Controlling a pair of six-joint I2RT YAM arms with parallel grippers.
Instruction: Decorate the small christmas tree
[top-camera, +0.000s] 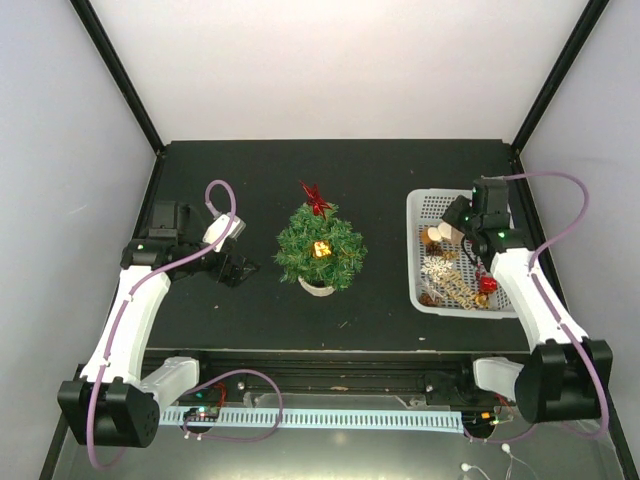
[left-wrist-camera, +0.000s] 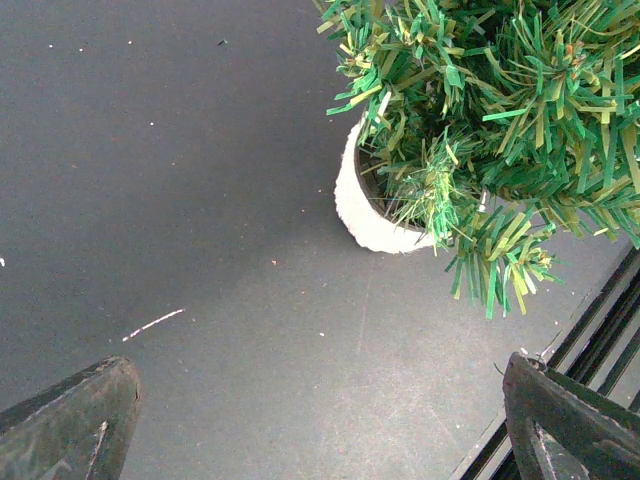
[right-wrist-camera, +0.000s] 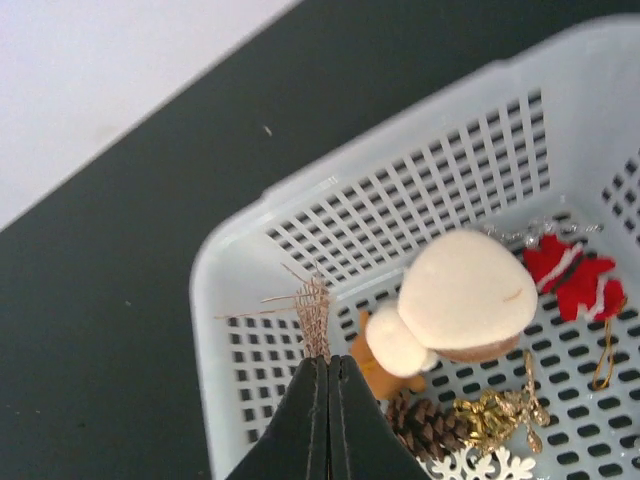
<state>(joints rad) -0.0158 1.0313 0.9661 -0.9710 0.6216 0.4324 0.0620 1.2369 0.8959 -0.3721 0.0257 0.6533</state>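
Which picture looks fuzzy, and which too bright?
Left wrist: the small christmas tree is sharp, the near fingers blurry and dark. Right wrist: the straw tuft at the shut fingertips is sharp, the wall bright and featureless. Top external: even light, no glare.

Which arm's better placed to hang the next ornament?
Right. The right gripper is shut on a frayed brown strand above the basket; the left gripper is open and empty beside the small christmas tree.

A bare lane of bench (top-camera: 385, 290) runs between the small christmas tree (top-camera: 345, 255) and the basket (top-camera: 412, 250) at right. The left tool (top-camera: 235, 270) stands near the tree's left side.
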